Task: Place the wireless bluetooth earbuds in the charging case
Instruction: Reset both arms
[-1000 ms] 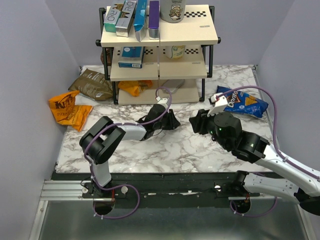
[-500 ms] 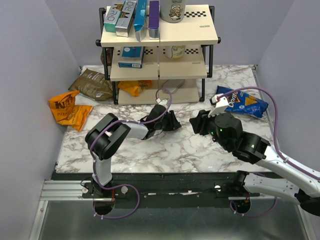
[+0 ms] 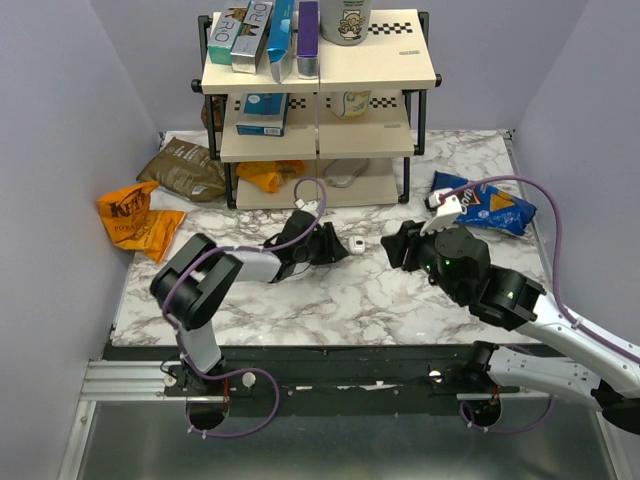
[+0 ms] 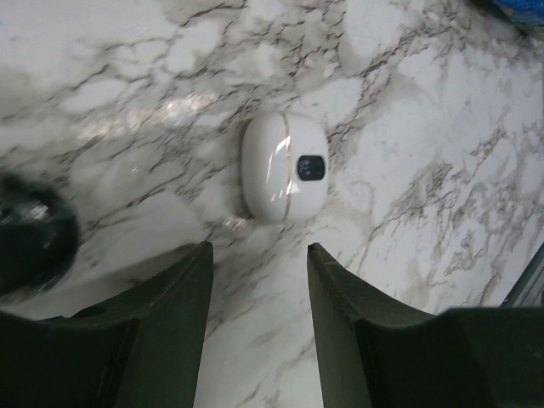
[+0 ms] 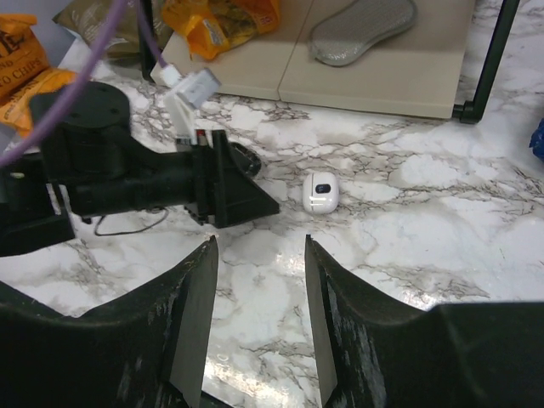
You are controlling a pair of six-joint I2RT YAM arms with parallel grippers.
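The charging case (image 3: 356, 244) lies on the marble table (image 3: 380, 295) near its middle, between the two arms and in front of the shelf rack (image 3: 320, 70); in these views it is a small white oval pebble, closed, with a thin seam running along its length and a small dark mark on its top face; whether that mark is a button or something resting on the shell is hard to tell at this sharpness. The left claw (image 3: 336, 247) is low over the table and points at the case from the left; in the left wrist view its two dark fingers stand apart with only bare marble between them, and the case (image 4: 280, 166) sits just past the fingertips, apart from both, roughly in line with the gap. The right claw (image 3: 397, 244) faces the case from the other side, a little farther off; in the right wrist view its fingers are also apart and grip nothing, and the case (image 5: 321, 192) shows beyond them, just beside the tip of the left claw (image 5: 255, 200). A blue chip bag (image 3: 490, 205) lies at the right rear of the table behind the right arm; orange snack bags (image 3: 135, 220) and a brown bag (image 3: 185, 168) lie at the left; a grey oval pad (image 5: 361, 25) rests on the rack's lowest board.
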